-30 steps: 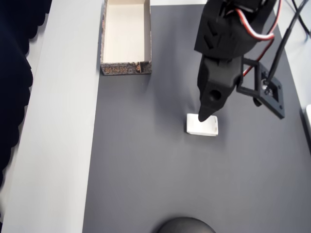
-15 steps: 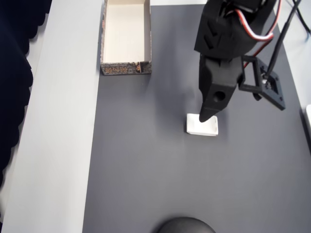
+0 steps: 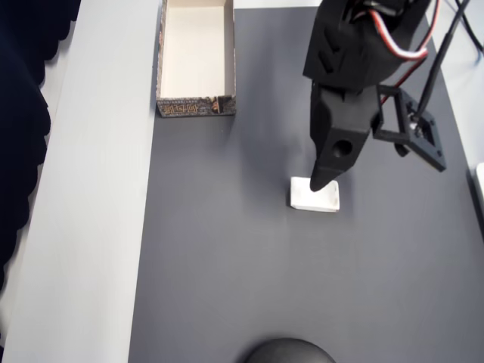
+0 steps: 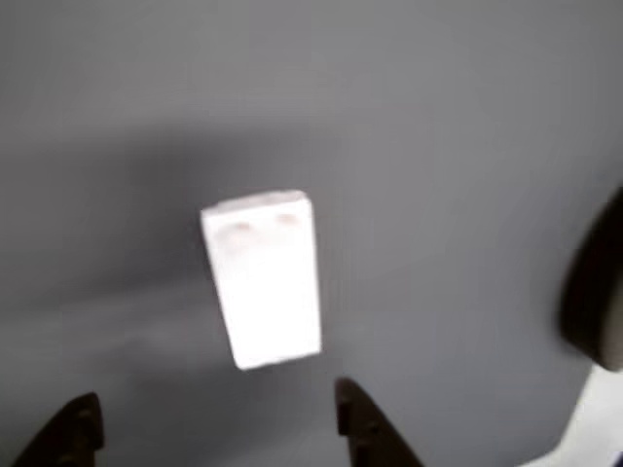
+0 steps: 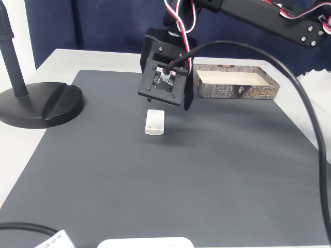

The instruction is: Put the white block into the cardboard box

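Box (image 3: 195, 57) holds nothing | white block (image 3: 314, 195) on mat, apart

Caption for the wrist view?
Open claw poised above the white block lying on the dark grey mat.
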Motion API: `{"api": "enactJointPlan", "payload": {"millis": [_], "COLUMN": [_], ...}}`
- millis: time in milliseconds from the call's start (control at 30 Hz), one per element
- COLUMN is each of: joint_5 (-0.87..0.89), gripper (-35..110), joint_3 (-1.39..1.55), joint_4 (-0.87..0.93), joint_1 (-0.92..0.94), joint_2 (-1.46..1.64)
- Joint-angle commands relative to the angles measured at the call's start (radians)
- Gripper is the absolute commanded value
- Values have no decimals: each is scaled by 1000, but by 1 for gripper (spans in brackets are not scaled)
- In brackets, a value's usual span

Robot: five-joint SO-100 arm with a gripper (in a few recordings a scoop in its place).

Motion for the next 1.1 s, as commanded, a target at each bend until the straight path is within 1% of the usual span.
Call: {"api": "enactJointPlan", "payload": {"millis": [0, 367, 800, 1067], "joint_5": [3, -9, -6, -5], "gripper": [33, 26, 28, 29], "joint_3": [-66, -46, 3, -43], "joint_4": [-12, -14, -14, -9], "joint_1": [-8, -11, -21, -29], "joint_2": [49, 44, 38, 8]}}
